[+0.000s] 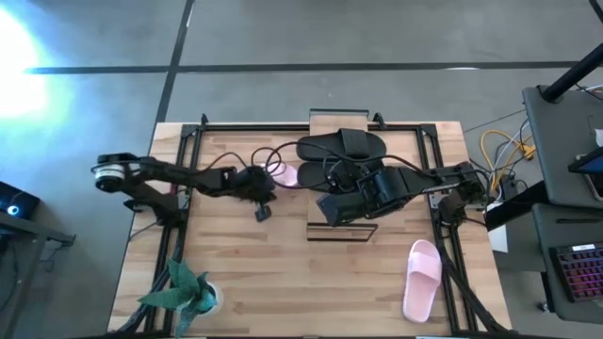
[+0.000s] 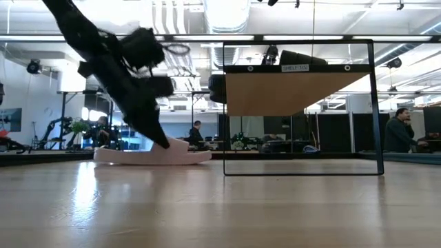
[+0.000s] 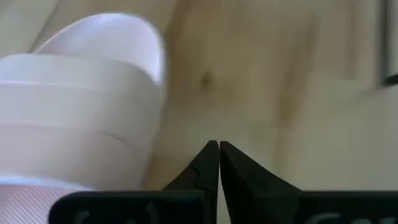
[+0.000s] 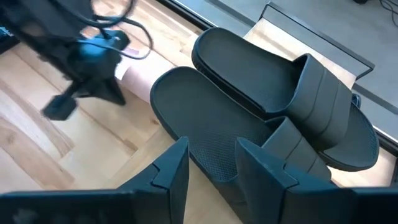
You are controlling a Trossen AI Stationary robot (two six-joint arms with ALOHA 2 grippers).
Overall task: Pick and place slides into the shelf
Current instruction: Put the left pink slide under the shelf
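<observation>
Two matte black slides (image 1: pixel 341 147) lie side by side on the far end of the shelf's (image 1: pixel 325 229) plank top, also seen in the right wrist view (image 4: pixel 280 93). My right gripper (image 4: pixel 211 165) is open, and its fingers stand over the nearer black slide's end. One pale pink slide (image 1: pixel 283 174) lies sole-down on the table left of the shelf. My left gripper (image 3: pixel 217 152) is shut with its tips a little above the table, right beside that slide (image 3: pixel 81 112). The second pink slide (image 1: pixel 421 279) lies near the table's right near corner. My left gripper's shut fingertips (image 2: pixel 165 143) move through the air just clear of the pink slide's near side, slanting down from the table's left. My right gripper's open fingers (image 4: pixel 171 165) flank the nearer black slide's end (image 4: pixel 208 155); whether they touch does not show.
A green toy plant (image 1: pixel 184 292) stands at the table's near left corner. Dark metal arm frames run along the left and right table edges. Bare wood lies between the plant and the second pink slide. People are in the room beyond the table (image 2: pixel 400 131).
</observation>
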